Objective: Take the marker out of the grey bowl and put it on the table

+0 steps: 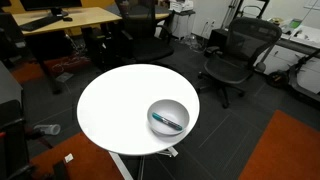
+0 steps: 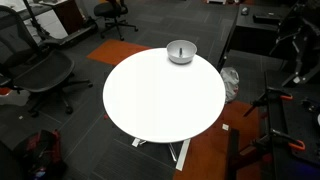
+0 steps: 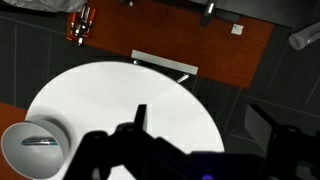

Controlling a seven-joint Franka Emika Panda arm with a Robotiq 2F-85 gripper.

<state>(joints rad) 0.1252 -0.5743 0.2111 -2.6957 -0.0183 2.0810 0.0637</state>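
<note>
The grey bowl [image 1: 168, 108] stands on the round white table [image 1: 115, 105], near its edge. The marker [image 1: 167, 121], dark with a teal part, lies inside the bowl. The bowl [image 2: 181, 51] also shows at the far rim of the table [image 2: 160, 95], where the marker is too small to make out. In the wrist view the bowl [image 3: 20, 160] is at the lower left with the marker [image 3: 40, 142] in it. My gripper [image 3: 204, 124] hangs high above the table [image 3: 120, 95], well to the right of the bowl. Its fingers are wide apart and empty. The arm is seen at the edge of both exterior views.
Black office chairs [image 1: 235, 55] stand around the table, another shows in an exterior view [image 2: 40, 70]. A wooden desk [image 1: 70, 20] is behind. An orange floor mat [image 1: 290, 150] lies beside the table. The orange floor mat [image 3: 190, 35] shows in the wrist view beyond the table.
</note>
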